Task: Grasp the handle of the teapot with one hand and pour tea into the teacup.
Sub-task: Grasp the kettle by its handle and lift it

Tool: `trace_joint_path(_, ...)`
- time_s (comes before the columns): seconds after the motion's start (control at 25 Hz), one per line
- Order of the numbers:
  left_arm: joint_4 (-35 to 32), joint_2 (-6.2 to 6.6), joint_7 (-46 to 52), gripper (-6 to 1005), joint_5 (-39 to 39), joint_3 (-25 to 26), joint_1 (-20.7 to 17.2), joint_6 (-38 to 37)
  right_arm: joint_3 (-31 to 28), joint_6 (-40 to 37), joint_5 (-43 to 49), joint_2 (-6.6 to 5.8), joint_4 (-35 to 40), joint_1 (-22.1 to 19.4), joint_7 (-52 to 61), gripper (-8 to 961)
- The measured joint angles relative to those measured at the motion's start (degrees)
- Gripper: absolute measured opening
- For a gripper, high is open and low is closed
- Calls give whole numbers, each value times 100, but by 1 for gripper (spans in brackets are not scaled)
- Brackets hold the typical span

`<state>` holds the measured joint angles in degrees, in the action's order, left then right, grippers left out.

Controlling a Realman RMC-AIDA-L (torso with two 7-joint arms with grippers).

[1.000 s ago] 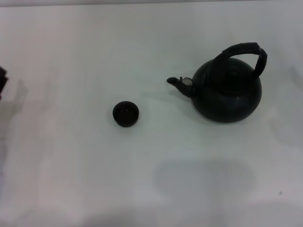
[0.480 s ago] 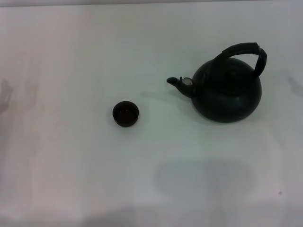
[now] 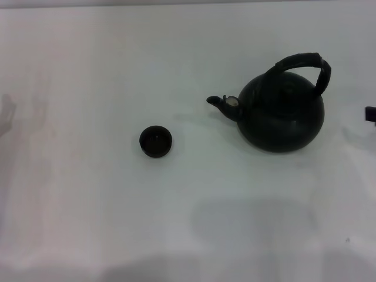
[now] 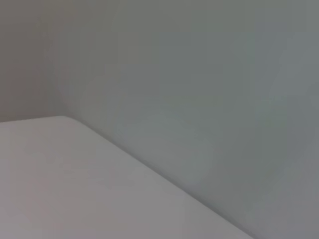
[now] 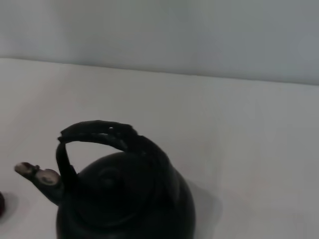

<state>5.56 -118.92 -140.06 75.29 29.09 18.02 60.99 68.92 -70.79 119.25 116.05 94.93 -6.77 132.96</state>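
Right tool (image 3: 371, 113) edging in, teapot (image 3: 282, 114) upright

Right claw (image 3: 371, 113) barely in view at right edge, low; fingers not discernible. Left arm out of view.

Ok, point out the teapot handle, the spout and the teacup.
handle (image 3: 299, 60): head view, top of the black arch.
spout (image 3: 220, 101): head view, its short neck, aimed toward the cup.
teacup (image 3: 155, 141): head view, middle of the bowl.
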Motion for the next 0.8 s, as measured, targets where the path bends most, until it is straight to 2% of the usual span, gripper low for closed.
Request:
trace_joint_path(0.32, 12, 1, 5, 891, 10, 0, 20, 0, 718, 787, -256, -10, -365, 55, 1, 812)
trace_joint_path(0.8, 11, 1, 10, 891, 12, 0, 25, -3, 1030, 1205, -585, -40, -974, 513, -42, 806)
